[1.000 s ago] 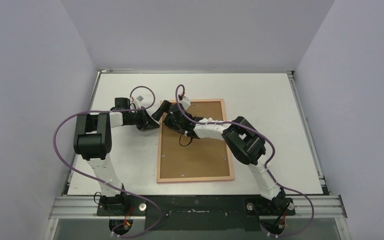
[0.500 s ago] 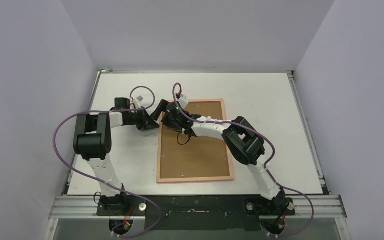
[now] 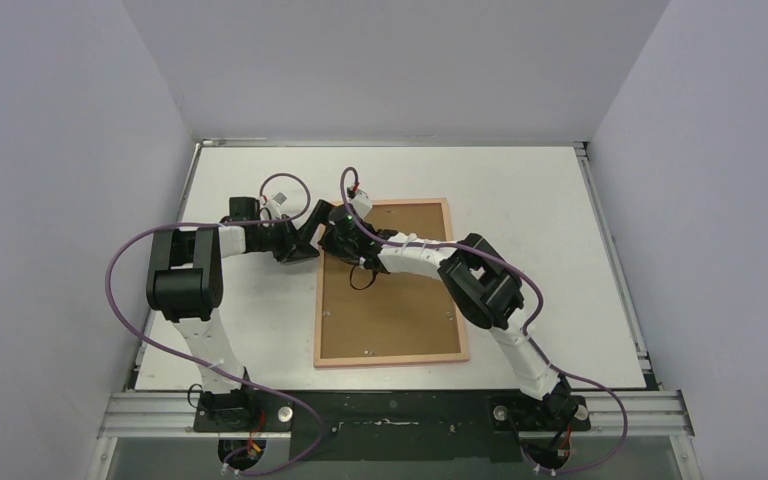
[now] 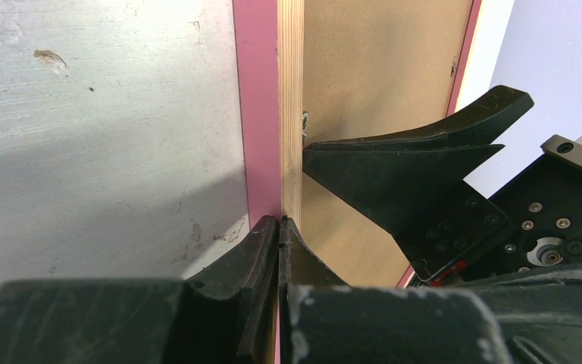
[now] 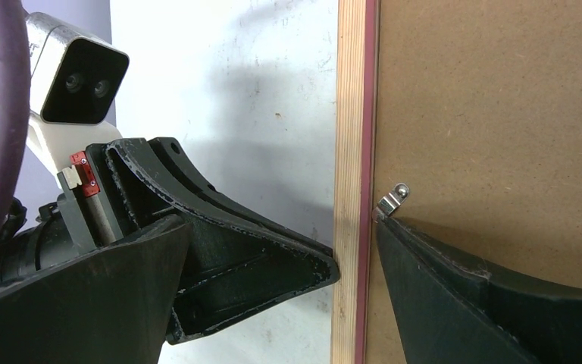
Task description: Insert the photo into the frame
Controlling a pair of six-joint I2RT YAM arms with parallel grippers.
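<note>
The top camera looks down from high behind the near edge over the whole table [image 3: 530, 180], while both wrist cameras, close up and facing each other, share the left edge of the frame [image 4: 258, 114].

The left gripper [image 4: 279, 224], fingers together, touches the frame [image 4: 256, 114] at its pink edge; a right gripper finger [image 4: 402, 163] meets a clip [image 4: 304, 121] on the brown board [image 4: 379, 61]

One pink frame [image 3: 390, 360] lies on one white worktop [image 3: 540, 200], with one brown backing board [image 3: 390, 310] inside. There are two robot arms, left arm [image 3: 188, 275] and right arm [image 3: 480, 285]. Several metal clips are seen.
</note>
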